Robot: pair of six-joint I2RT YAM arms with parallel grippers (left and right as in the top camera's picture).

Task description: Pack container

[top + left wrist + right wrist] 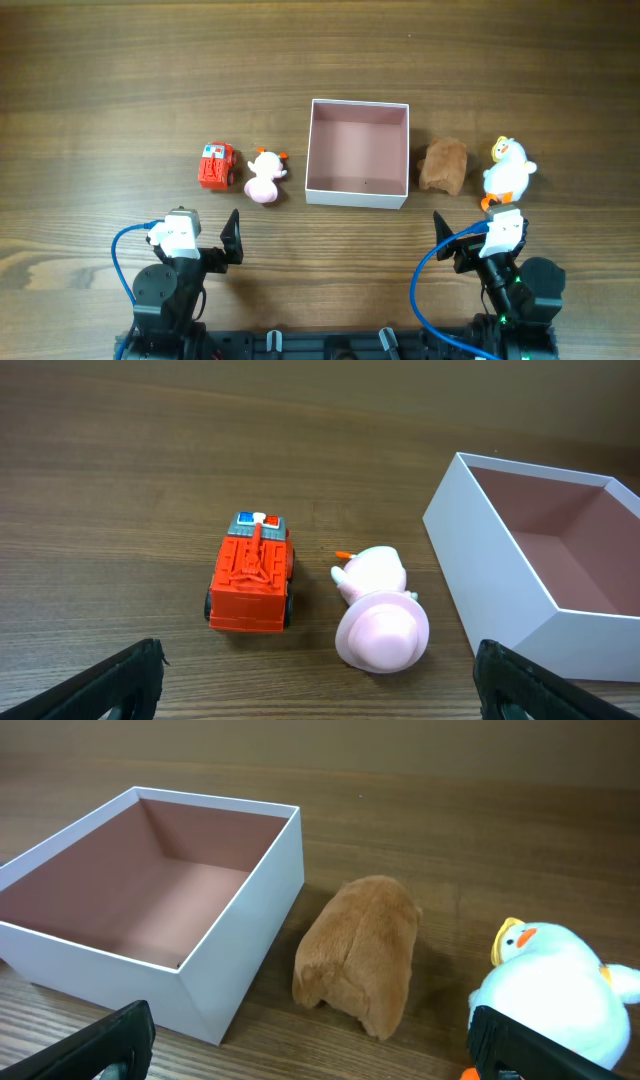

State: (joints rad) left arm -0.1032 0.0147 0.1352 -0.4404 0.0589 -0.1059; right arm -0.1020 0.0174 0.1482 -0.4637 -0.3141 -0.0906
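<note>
The container [357, 190] is a square open box, white outside and pink inside, empty at mid-table; it also shows in the left wrist view [490, 555] and the right wrist view [245, 910]. Left of it lie a red toy fire truck [215, 166] [251, 572] and a pink toy [264, 177] [380, 622]. Right of it lie a brown plush [443, 165] [360, 953] and a white penguin-like toy [508, 172] [555, 1002]. My left gripper [215, 243] [320, 685] is open and empty, nearer than the truck. My right gripper [470, 237] [315, 1045] is open and empty, nearer than the plush.
The wooden table [120, 80] stretches beyond the toys on all sides. Blue cables [122, 250] run along both arm bases at the near edge.
</note>
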